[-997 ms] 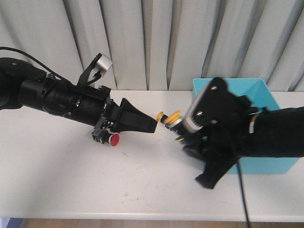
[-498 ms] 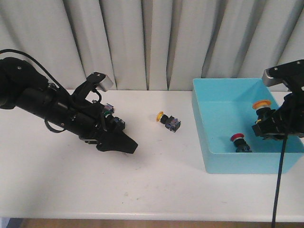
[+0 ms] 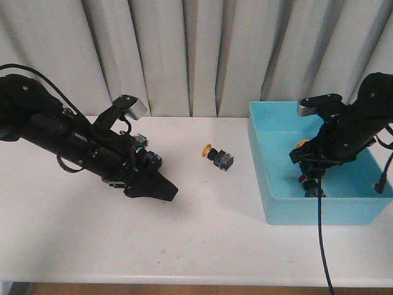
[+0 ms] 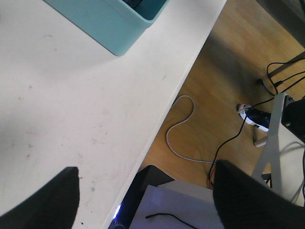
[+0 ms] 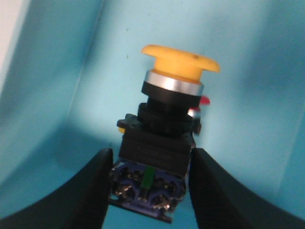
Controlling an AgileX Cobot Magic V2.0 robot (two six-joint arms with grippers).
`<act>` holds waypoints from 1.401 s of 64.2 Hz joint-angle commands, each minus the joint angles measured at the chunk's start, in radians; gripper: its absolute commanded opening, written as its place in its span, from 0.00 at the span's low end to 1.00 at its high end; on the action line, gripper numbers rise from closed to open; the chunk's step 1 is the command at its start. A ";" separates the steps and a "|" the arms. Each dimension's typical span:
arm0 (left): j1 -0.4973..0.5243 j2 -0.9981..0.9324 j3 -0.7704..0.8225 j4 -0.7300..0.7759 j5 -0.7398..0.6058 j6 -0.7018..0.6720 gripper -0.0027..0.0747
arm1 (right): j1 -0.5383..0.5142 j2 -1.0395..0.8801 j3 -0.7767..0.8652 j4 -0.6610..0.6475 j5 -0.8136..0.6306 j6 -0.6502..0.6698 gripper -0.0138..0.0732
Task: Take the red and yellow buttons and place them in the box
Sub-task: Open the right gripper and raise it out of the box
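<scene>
The right gripper (image 5: pixel 150 191) is closed down onto the black-grey body of a yellow button (image 5: pixel 164 138), its 2 fingers (image 5: pixel 83 191) pressing the body's opposite sides with no gap visible. In the right wrist view the button's long axis runs straight out from between the fingers, the yellow cap on the far end and the terminal block seated between the fingers. Just past the held button, a small patch of red shows: a red button (image 3: pixel 305 180) lying on the floor of the box (image 3: pixel 273 184), close below the gripper in the front view. The right gripper (image 3: pixel 310 161) hangs inside the box, within its turquoise walls.

The left gripper (image 3: pixel 153 187) sits well apart from the box, high over the white table (image 3: pixel 184 239). In the left wrist view its 2 fingertips (image 4: pixel 45 200) stand wide apart with only bare table and floor between them; it holds nothing. A second yellow button (image 3: pixel 217 156) lies on its side on the table, ahead of the left gripper's tips and off toward the box, not touching either. Its long axis is roughly level, the yellow cap facing the left gripper and the body toward the box. Close beside the left arm's wrist, partly hidden by it, sit more switch bodies (image 3: pixel 143 152); their cap colours cannot be made out.
</scene>
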 commanded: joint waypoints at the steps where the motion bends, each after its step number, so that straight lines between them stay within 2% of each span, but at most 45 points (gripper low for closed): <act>1: -0.002 -0.049 -0.023 -0.056 0.016 -0.004 0.75 | -0.002 0.026 -0.090 0.028 -0.062 -0.005 0.39; 27: -0.002 -0.049 -0.023 -0.056 0.055 -0.004 0.75 | -0.002 0.219 -0.240 0.079 -0.103 -0.013 0.41; 48: -0.002 -0.049 -0.023 -0.056 0.067 -0.004 0.75 | -0.002 0.234 -0.240 0.080 -0.131 -0.020 0.63; 60: -0.002 -0.049 -0.023 -0.056 0.064 -0.004 0.75 | -0.002 0.231 -0.240 0.080 -0.132 -0.020 0.64; 81: -0.002 -0.049 -0.023 -0.056 0.060 -0.004 0.75 | -0.002 0.057 -0.234 0.080 -0.013 0.018 0.61; 90: -0.002 -0.049 -0.023 -0.056 0.060 -0.004 0.75 | 0.007 -0.084 -0.136 0.074 0.010 0.022 0.59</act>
